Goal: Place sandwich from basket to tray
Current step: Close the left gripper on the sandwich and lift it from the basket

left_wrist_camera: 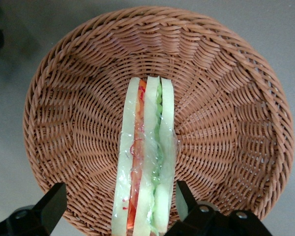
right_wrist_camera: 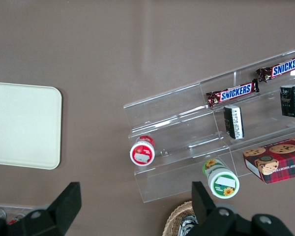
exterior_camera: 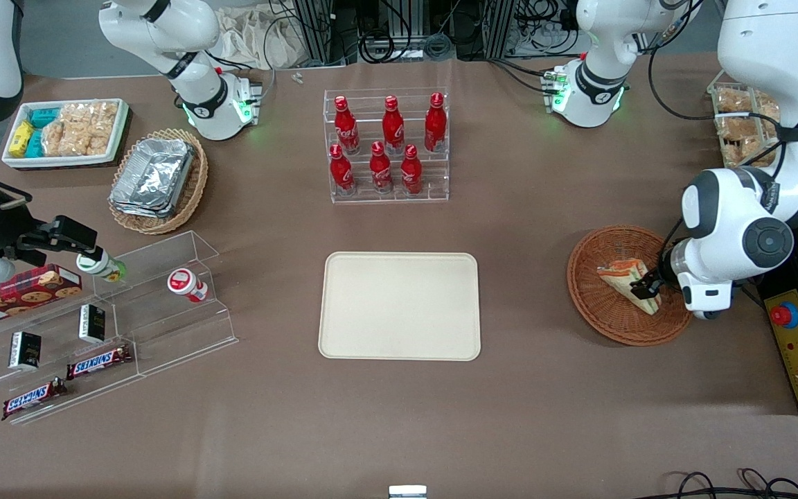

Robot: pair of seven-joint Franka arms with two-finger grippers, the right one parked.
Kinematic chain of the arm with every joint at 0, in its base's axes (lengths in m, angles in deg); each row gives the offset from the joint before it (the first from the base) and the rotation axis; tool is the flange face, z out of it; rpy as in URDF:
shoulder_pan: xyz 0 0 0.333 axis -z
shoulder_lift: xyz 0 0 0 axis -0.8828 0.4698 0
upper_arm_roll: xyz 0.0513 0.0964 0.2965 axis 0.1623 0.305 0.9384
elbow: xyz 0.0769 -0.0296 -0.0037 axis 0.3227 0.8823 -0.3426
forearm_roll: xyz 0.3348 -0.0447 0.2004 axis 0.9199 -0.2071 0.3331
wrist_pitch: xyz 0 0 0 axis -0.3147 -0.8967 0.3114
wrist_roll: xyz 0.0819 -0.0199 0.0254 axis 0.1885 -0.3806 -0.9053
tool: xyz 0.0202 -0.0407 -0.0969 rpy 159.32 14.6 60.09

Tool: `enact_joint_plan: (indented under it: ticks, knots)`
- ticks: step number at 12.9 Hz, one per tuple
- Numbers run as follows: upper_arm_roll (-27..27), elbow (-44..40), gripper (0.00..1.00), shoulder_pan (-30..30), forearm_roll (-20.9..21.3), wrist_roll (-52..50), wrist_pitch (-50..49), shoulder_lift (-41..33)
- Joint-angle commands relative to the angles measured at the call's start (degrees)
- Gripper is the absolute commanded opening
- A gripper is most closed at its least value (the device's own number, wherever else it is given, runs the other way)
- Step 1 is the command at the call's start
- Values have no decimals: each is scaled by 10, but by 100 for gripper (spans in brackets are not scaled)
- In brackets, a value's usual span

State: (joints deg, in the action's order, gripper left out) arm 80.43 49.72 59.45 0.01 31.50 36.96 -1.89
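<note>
The sandwich [exterior_camera: 629,279], a wrapped wedge of pale bread with red, orange and green layers, lies in the round reddish-brown wicker basket [exterior_camera: 596,308] toward the working arm's end of the table. My left gripper [exterior_camera: 649,287] is low over the basket, open, with one finger on each side of the sandwich [left_wrist_camera: 146,162]. One finger [left_wrist_camera: 183,195] is close against the bread, while the other finger [left_wrist_camera: 55,200] stands well apart from it. The basket [left_wrist_camera: 226,98] fills the wrist view around my gripper [left_wrist_camera: 120,191]. The cream tray [exterior_camera: 399,305] lies flat at the table's middle with nothing on it.
A clear rack of red bottles [exterior_camera: 386,145] stands farther from the front camera than the tray. A box with a red button [exterior_camera: 797,339] sits beside the basket. Toward the parked arm's end are an acrylic shelf of snacks [exterior_camera: 104,326], a tan basket of foil containers [exterior_camera: 158,179] and a white bin [exterior_camera: 65,132].
</note>
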Motion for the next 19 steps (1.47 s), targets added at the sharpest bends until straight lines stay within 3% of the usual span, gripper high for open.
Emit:
enact_joint_plan:
  ticks: [1, 11, 12, 13, 14, 15, 19]
  knots:
    - [-2, 5, 98, -1, -15, -18, 12, 4]
    - [-2, 63, 97, -1, -28, -18, 96, 5]
    - [-2, 62, 77, -1, -28, -18, 95, 4]
    - [-2, 61, 40, 0, -27, -16, 94, 2]
    - [-2, 59, 18, 0, -27, -12, 91, 0]
    - [-2, 56, 7, 0, -26, -9, 89, 0]
    - [-2, 20, 4, 0, -23, 6, 38, -3]
